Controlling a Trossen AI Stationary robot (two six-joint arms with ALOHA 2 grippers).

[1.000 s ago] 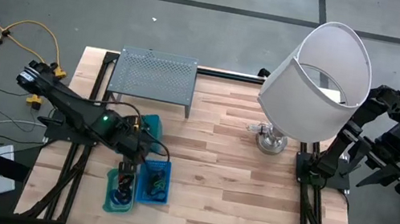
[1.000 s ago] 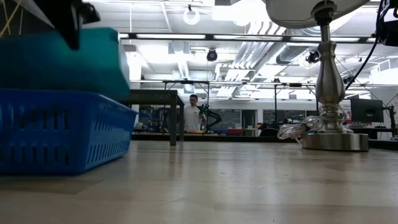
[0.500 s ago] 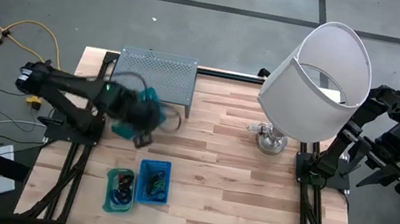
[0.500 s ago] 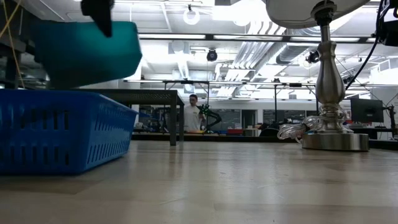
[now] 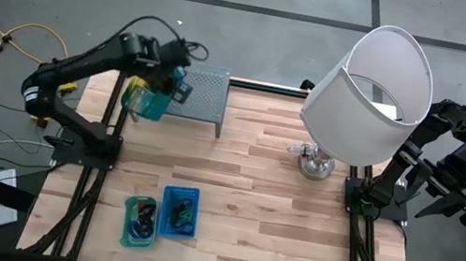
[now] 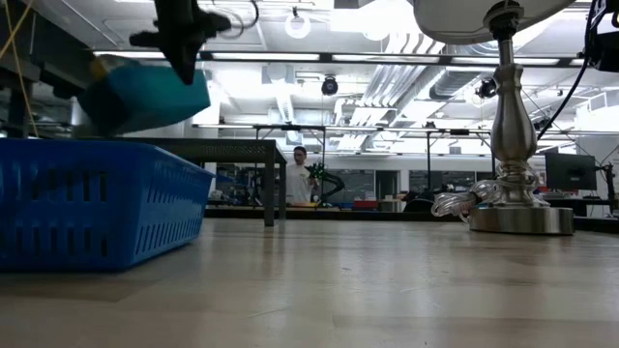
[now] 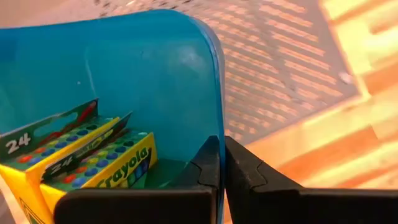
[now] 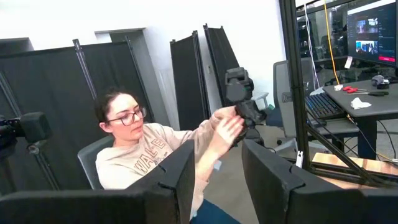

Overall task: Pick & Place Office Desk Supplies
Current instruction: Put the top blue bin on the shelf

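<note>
My left gripper is shut on a teal tray, which it carries in the air over the left end of the grey perforated rack. Two yellow-green crayon packets lie inside that tray. On the table near the front edge, a blue basket and a green tray hold small dark loops and rings. My right gripper is open and waits off the table's right edge, where its arm is parked. My left gripper pinches the teal tray's side wall at the rim, one finger inside the tray and one outside. The tray is lifted clear of table and rack. It hangs tilted below the gripper, and the packets rest in its lower end.
A big lamp with a white shade stands on its metal base at the table's far right. The grey rack stands at the far edge. Bare wood lies between the lamp and the two trays. A person sits beyond the table's right side.
My left gripper has risen and swung from beside the blue basket toward the table's far left, carrying the teal tray with it. The tray has gone from low by the basket to high over the rack's left end and has turned about on the way.
</note>
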